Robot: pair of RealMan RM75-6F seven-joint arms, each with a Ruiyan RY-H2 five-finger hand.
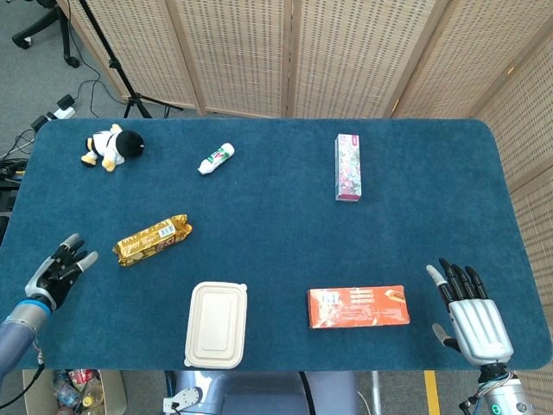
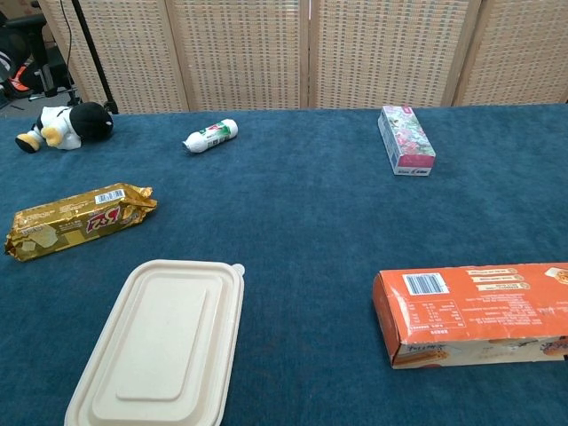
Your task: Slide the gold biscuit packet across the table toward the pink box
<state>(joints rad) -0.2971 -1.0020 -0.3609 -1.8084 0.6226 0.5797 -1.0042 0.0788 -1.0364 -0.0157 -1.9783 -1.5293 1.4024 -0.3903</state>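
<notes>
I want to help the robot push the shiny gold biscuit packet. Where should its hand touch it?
Probably the crimped end nearest the left hand. The gold biscuit packet lies flat and long, angled roughly toward the pink box, so fingers coming from the robot's left side could press on that end, or lie on its flat top, and slide it lengthwise. The hand is open and apart from it.
</notes>
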